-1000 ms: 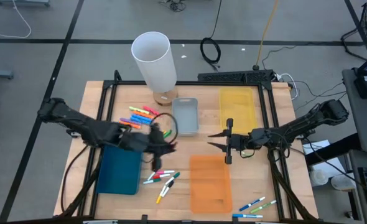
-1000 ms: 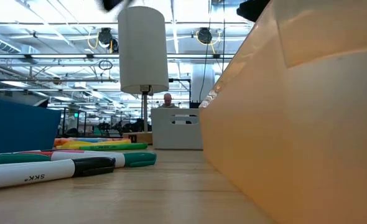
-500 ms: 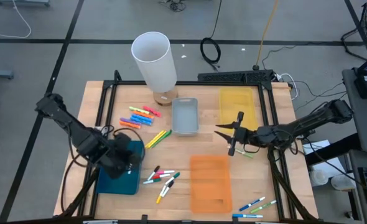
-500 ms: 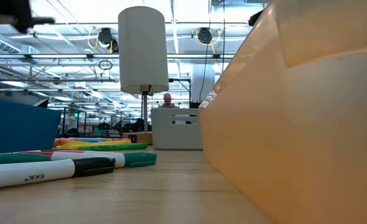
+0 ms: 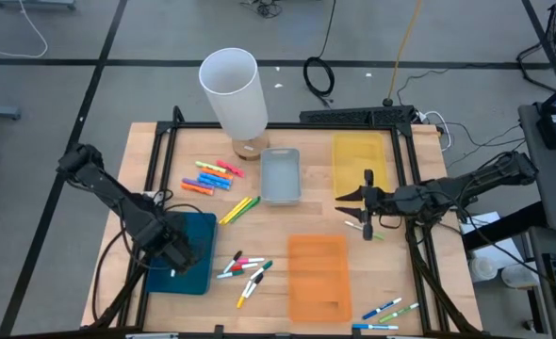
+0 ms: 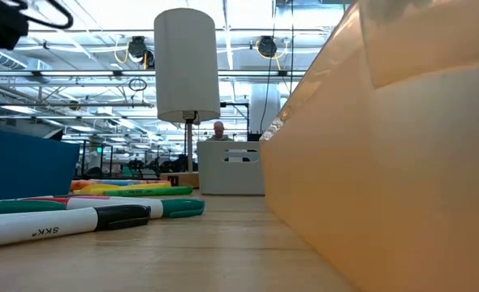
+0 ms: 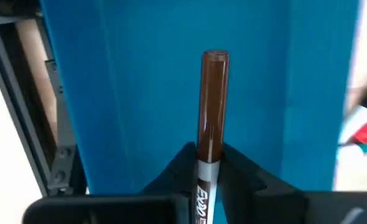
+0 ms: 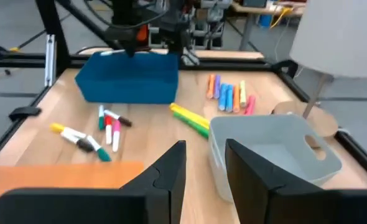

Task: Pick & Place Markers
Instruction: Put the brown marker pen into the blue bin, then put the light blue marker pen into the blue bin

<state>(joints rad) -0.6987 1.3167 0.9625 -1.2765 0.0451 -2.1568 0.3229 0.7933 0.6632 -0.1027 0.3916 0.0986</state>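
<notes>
My left gripper (image 5: 171,252) hangs over the blue tray (image 5: 198,235) at the near left, fingers pointing down, shut on a white-bodied marker with a brown cap (image 7: 213,99). My right gripper (image 8: 205,155) stands open and empty above the table at the right (image 5: 346,200), between the yellow tray (image 5: 359,155) and the orange tray (image 5: 318,278). More markers lie flat on the wood: a bright row (image 5: 212,177), a yellow and green pair (image 5: 240,209), a loose group (image 5: 245,268), and one (image 5: 367,232) below the right gripper. My left gripper pinches the marker's white body (image 7: 207,171) just behind the brown cap, between its two fingers (image 7: 180,163). The fingers come from above, pointing down, and the marker lies across them, roughly level. It hangs clear above the blue tray's floor (image 7: 140,93).
A tall white cylinder (image 5: 233,89) stands at the far edge beside a grey tray (image 5: 280,175). A few markers (image 5: 386,309) lie at the near right corner. Black frame rails (image 5: 160,160) border the table. Bare wood shows between the trays.
My left gripper has swung from the table's middle toward the left and near edges, come down over the blue tray, and rolled and tipped until its fingers point down. My right gripper has drawn back a little toward the right edge.
</notes>
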